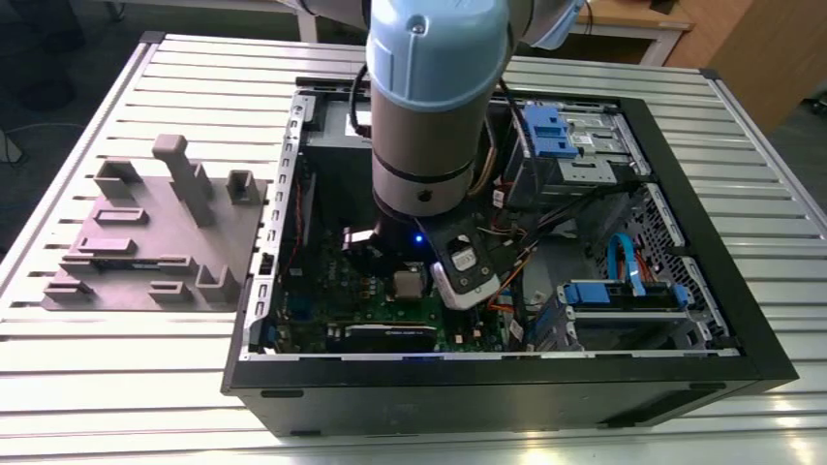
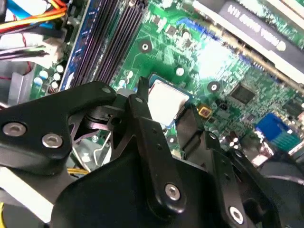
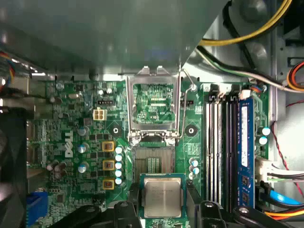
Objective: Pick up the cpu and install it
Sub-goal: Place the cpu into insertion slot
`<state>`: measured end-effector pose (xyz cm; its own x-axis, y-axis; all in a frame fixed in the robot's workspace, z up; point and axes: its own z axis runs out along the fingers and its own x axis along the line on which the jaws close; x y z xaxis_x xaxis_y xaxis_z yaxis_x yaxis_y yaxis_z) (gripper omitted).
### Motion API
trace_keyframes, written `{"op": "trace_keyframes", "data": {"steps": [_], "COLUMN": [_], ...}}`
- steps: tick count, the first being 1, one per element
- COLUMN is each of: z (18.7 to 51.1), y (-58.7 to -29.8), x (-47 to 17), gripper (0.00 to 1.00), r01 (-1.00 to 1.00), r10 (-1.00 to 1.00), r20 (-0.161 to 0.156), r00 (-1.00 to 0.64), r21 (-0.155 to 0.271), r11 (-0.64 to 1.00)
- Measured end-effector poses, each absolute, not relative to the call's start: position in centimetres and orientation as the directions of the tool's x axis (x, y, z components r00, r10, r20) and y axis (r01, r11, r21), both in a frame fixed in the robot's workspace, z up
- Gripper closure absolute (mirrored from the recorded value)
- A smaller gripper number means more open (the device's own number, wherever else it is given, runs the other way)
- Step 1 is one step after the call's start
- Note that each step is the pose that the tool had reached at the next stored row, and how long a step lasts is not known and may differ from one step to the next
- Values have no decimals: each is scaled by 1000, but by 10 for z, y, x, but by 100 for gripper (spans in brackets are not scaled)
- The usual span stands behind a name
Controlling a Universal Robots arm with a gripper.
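Exterior view is showing the arm (image 1: 427,97) reaching down into an open computer case (image 1: 517,392) that is lying on its side in the middle of the slatted table (image 1: 116,387). A grey fixture (image 1: 155,242) is sitting by the table's edge on the exterior view's left, just beside the case. In both wrist views the gripper (image 3: 162,202) is pinching the cpu (image 3: 162,195) by two opposite edges, its black fingers (image 2: 145,118) pressing in on either side and the silver top facing up toward the cameras. The cpu is being held level over the green motherboard (image 3: 71,142), just beside the open socket (image 3: 153,164) and not resting in it. The socket's load plate (image 3: 154,107) is standing swung up on the side away from the cpu, and the memory slots (image 3: 218,142) are running along one side of the socket, near the board's edge.
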<state>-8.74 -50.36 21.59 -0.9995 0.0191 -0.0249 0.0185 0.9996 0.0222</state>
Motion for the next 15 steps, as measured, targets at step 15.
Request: {"op": "trace_keyframes", "data": {"steps": [15], "z": [228], "y": [-504], "x": [-87], "gripper": [53], "r01": [19], "r10": [19], "r20": [-25], "r00": [-1000], "r21": [22], "r11": [1000]}}
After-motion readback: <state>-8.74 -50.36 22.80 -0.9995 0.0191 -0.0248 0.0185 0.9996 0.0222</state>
